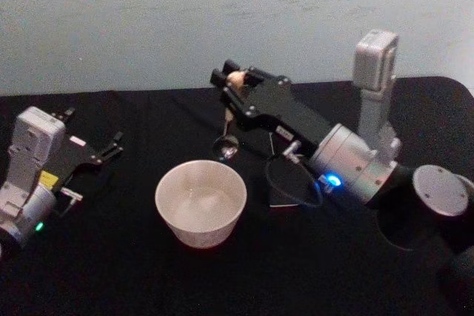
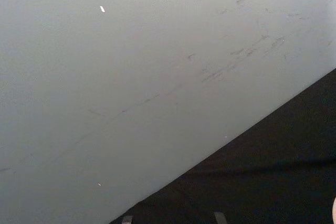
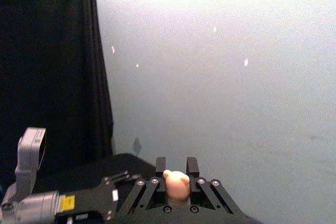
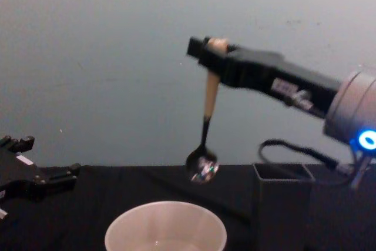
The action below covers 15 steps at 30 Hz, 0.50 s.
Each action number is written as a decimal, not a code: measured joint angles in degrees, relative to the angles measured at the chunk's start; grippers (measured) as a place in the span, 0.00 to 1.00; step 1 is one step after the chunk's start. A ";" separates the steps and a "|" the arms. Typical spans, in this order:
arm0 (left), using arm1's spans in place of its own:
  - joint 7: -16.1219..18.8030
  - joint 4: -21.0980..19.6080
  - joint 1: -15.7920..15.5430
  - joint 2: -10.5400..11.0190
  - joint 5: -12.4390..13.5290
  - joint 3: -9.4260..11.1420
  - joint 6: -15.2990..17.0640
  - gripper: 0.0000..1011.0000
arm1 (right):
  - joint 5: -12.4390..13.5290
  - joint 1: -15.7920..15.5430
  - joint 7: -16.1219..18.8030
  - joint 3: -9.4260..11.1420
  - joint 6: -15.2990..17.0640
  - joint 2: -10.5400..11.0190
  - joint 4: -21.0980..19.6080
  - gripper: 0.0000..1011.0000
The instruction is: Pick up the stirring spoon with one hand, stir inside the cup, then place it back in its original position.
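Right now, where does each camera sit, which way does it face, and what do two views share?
Head: high, looking down on the table; left gripper open and idle, right gripper shut on the stirring spoon near the cup.
Chest: low, facing the wall across the table; both grippers.
Left wrist: faces wall and table edge; own fingers barely.
Right wrist: faces wall; own fingers clamp the bear head, left gripper farther off.
Head and chest share cup, spoon, both grippers.

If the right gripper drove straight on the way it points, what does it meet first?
Likely the grey wall: the right gripper, shut on the stirring spoon, points past the back edge of the table with nothing between, though depth is unclear.
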 joint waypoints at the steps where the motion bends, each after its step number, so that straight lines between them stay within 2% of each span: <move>1: 0.00 0.00 0.00 0.00 0.00 0.00 0.00 0.99 | 0.06 -0.21 -0.21 0.28 0.02 0.26 -0.65 0.23; 9: 0.00 0.00 0.00 0.00 0.00 0.00 0.00 0.99 | 0.26 -2.05 -2.79 3.27 0.18 2.54 -5.79 0.23; 15: 0.00 0.00 0.00 0.00 0.00 0.00 0.00 0.99 | -0.92 -3.28 -5.17 5.34 0.61 3.76 -7.83 0.23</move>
